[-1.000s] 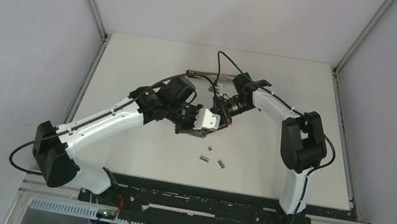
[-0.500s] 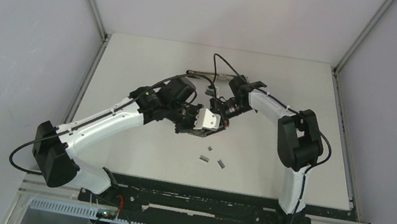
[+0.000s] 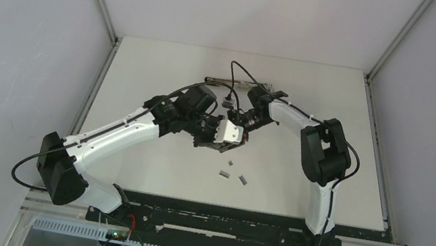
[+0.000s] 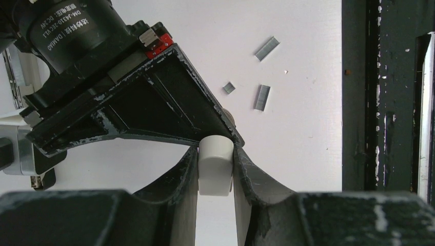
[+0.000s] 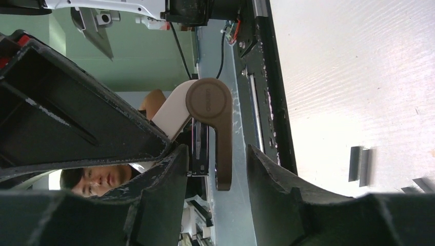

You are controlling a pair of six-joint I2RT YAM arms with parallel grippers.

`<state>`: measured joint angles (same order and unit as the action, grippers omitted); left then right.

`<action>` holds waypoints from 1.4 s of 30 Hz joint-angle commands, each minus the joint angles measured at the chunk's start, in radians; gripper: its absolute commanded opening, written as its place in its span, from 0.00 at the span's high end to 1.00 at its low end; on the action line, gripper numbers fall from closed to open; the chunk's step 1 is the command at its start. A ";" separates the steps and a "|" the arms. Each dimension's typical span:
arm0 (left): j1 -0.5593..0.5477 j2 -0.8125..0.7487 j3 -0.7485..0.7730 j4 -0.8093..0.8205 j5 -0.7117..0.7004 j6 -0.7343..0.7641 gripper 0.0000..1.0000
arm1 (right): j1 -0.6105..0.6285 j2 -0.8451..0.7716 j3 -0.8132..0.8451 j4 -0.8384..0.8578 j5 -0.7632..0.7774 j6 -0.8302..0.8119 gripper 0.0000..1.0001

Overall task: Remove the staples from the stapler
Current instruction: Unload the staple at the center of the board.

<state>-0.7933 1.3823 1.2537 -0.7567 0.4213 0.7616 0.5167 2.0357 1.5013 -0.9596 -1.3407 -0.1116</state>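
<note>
My left gripper (image 4: 215, 149) is shut on the white stapler (image 4: 214, 171), pinching its narrow end between both pads. In the top view it holds the stapler (image 3: 231, 132) above the middle of the table. My right gripper (image 3: 244, 122) hovers right against the stapler's far side, and its black body (image 4: 128, 102) fills the left wrist view above the stapler. Its jaws (image 5: 215, 154) stand apart, with a brown rounded piece (image 5: 211, 105) showing in the gap, touching neither finger, beside the stapler's dark metal rail. Three staples (image 3: 225, 174) (image 3: 243, 181) (image 3: 230, 163) lie loose on the table; they also show as staples (image 4: 262, 97) (image 5: 359, 164).
A thin dark bar (image 3: 222, 82) with a cable lies at the back of the table. The black rail (image 3: 219, 220) with both arm bases runs along the near edge. Grey walls enclose the table on three sides.
The right arm has swung a little left, bringing its gripper closer to the stapler. The left arm and the loose staples have stayed put.
</note>
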 commanded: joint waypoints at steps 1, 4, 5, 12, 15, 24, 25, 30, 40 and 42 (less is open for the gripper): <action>-0.012 0.003 -0.001 0.040 0.002 -0.004 1.00 | 0.011 0.006 0.023 0.026 -0.047 0.019 0.57; -0.012 0.003 -0.002 0.042 -0.002 -0.004 1.00 | 0.013 0.008 0.023 0.027 -0.051 0.018 0.67; -0.012 0.004 -0.005 0.044 -0.006 -0.004 1.00 | 0.013 0.009 0.023 0.026 -0.052 0.018 0.70; -0.001 -0.014 -0.036 0.083 -0.025 -0.016 1.00 | 0.001 -0.006 0.022 0.020 -0.060 0.005 0.83; 0.047 -0.024 -0.044 0.094 0.020 -0.029 1.00 | -0.014 -0.022 0.022 0.015 -0.064 -0.007 0.86; 0.192 -0.054 -0.067 0.121 0.177 -0.058 1.00 | -0.070 -0.069 0.028 -0.022 -0.084 -0.054 0.91; 0.204 -0.055 -0.069 0.122 0.186 -0.059 1.00 | -0.074 -0.074 0.030 -0.032 -0.086 -0.066 0.91; 0.260 -0.058 -0.081 0.127 0.216 -0.060 1.00 | -0.077 -0.090 0.055 -0.119 -0.091 -0.154 0.92; 0.358 -0.095 -0.123 0.137 0.266 -0.052 0.98 | -0.074 -0.109 0.102 -0.243 -0.089 -0.266 0.92; 0.365 -0.102 -0.133 0.138 0.271 -0.050 0.98 | -0.074 -0.117 0.102 -0.244 -0.088 -0.265 0.92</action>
<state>-0.4816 1.3060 1.1568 -0.6434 0.7826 0.7219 0.4328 2.0193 1.5665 -1.1297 -1.3705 -0.2943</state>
